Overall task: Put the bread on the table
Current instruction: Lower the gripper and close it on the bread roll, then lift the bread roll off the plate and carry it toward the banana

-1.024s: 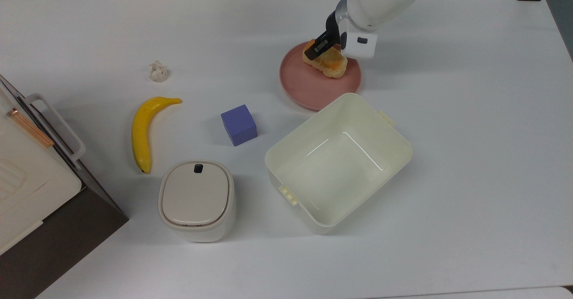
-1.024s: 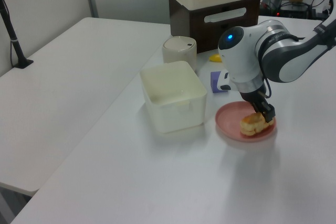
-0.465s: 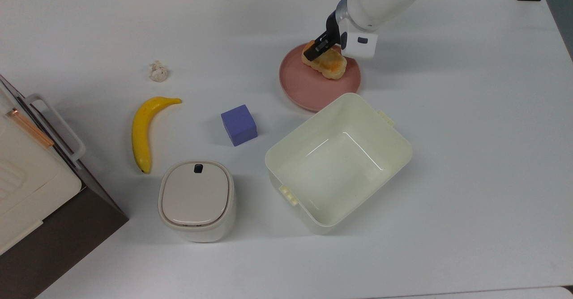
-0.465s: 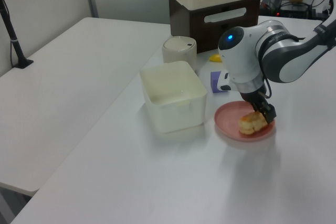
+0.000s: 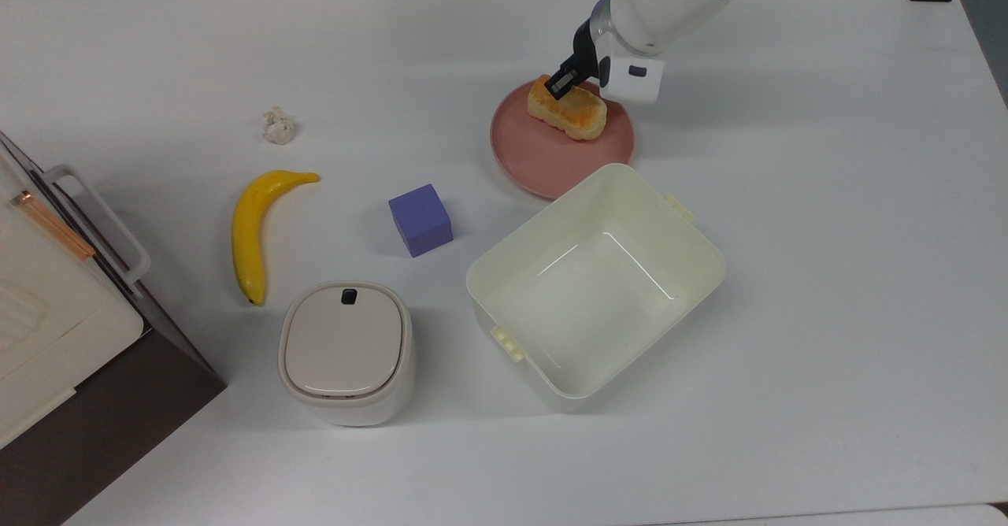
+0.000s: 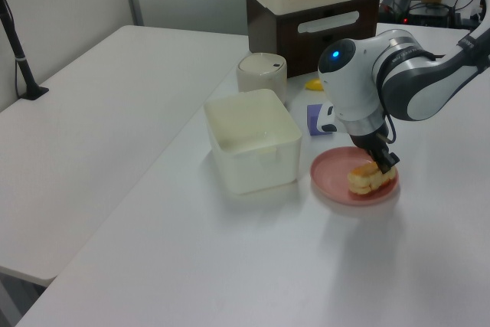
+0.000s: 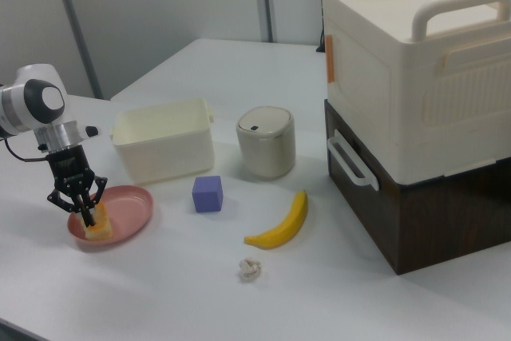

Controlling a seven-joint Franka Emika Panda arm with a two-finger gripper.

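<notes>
1. 1 loaf is what I care about: the bread [image 5: 567, 111] sits over the pink plate [image 5: 551, 160], at the plate's far side in the top view, not yet on the table [image 5: 827, 195].
2. I see my gripper [image 5: 561, 85] pinching the bread at its end, the fingers pressed onto the top view's left tip of the loaf; in the right view the gripper [image 7: 82, 207] comes down from above onto the bread [image 7: 99, 226].
3. I can tell the loaf's other end is touching the plate, not hanging just clear of it.
4. Risk 1: I judge this an off-centre hold, so the long free end could sag or swing and slip out of the fingers when I carry it.
5. Risk 2: a dragging end could catch the plate's rim and pull the plate along.
6. Risk 3: the cream bin [image 5: 594, 286] stands just beside the plate, so a low sideways path toward it could clip its wall; open table lies on the top view's right.
</notes>
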